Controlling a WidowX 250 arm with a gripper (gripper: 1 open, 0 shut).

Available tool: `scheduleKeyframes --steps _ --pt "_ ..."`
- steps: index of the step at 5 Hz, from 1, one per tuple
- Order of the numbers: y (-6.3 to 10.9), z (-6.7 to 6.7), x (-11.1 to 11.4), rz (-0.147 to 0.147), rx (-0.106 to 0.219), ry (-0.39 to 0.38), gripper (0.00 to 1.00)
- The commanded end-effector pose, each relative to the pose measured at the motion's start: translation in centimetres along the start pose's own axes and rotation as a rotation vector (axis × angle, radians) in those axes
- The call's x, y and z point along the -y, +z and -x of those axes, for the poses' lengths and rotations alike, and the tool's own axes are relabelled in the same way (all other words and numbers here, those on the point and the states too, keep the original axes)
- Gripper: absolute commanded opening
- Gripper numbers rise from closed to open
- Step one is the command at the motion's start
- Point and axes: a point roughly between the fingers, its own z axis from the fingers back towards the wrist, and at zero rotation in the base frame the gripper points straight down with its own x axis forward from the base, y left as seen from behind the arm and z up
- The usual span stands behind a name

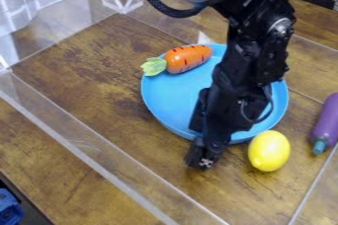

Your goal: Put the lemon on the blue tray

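The small glossy yellow oval toy lemon (270,151) lies on the wooden table in the lower right of the frame, just outside the round light-blue plastic tray (172,95), while the black gripper (205,155) beside it points down, jaws closed together and empty, at the tray's near edge.

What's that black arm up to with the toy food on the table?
The black robot arm reaches down over the blue tray, its claw low at the tray's near edge and holding nothing. The lemon lies on the wooden table just beside it, not yet on the tray. A carrot rests on the tray's far rim; an eggplant lies further right.
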Motion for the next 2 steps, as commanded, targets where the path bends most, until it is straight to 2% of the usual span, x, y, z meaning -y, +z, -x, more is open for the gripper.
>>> scheduleKeyframes --steps 1,2 --pt "0.53 -1.34 0.44 -0.019 0.037 -0.075 1.00" --pt "0.58 -1.80 0.56 -0.023 0.047 -0.103 1.00"
